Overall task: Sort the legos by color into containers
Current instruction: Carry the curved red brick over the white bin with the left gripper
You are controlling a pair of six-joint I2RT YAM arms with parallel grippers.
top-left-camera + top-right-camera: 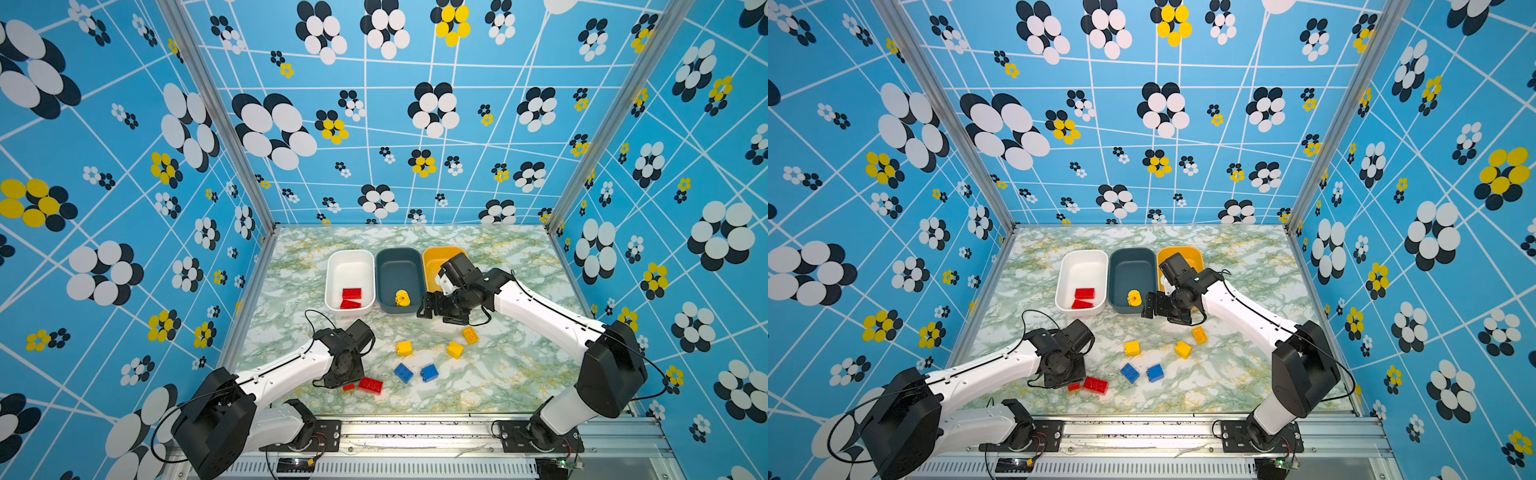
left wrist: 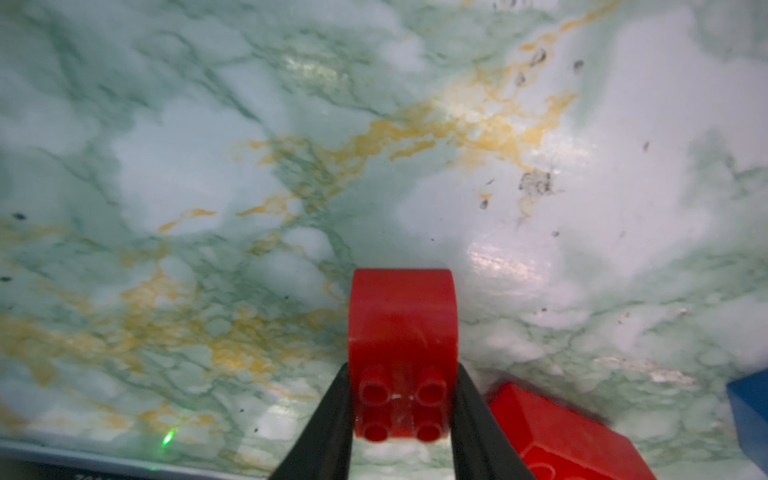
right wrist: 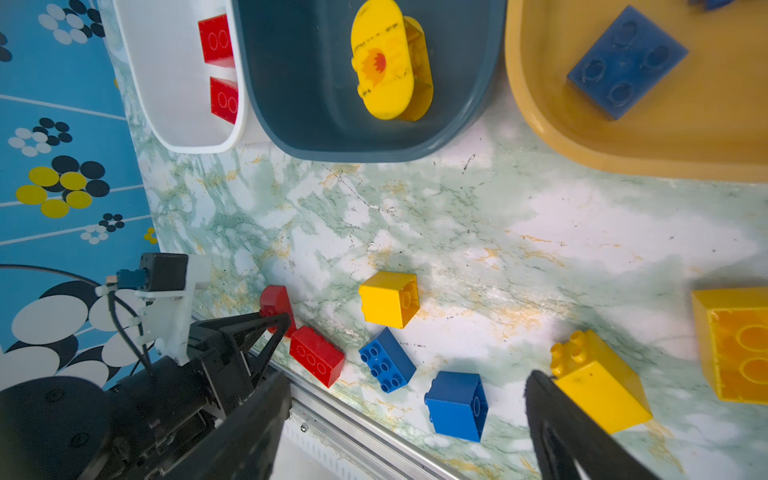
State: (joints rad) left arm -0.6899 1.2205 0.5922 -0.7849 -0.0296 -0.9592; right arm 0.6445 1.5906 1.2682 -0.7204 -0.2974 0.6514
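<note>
Top views, both: lined up at the far side of the marbled table (image 1: 498, 374), a white tub (image 1: 349, 266), a teal-grey tub (image 1: 399, 270) and a yellow-orange tub (image 1: 434, 259). Two red bricks (image 1: 351, 298) in the white, a rounded yellow piece (image 1: 402, 298) in the teal-grey. Loose on the table nearer the arms: three yellow bricks (image 1: 404, 348), two blue bricks (image 1: 403, 372), a long red brick (image 1: 370, 385).

Left wrist: left gripper (image 2: 403, 374) pinching a small red brick (image 2: 402, 324) between both fingers, low at the table, just beside the long red brick.

Right wrist: right gripper (image 3: 407, 378) spread wide, gripping nothing, just in front of the tubs. Blue bricks lying in the yellow-orange tub.
</note>
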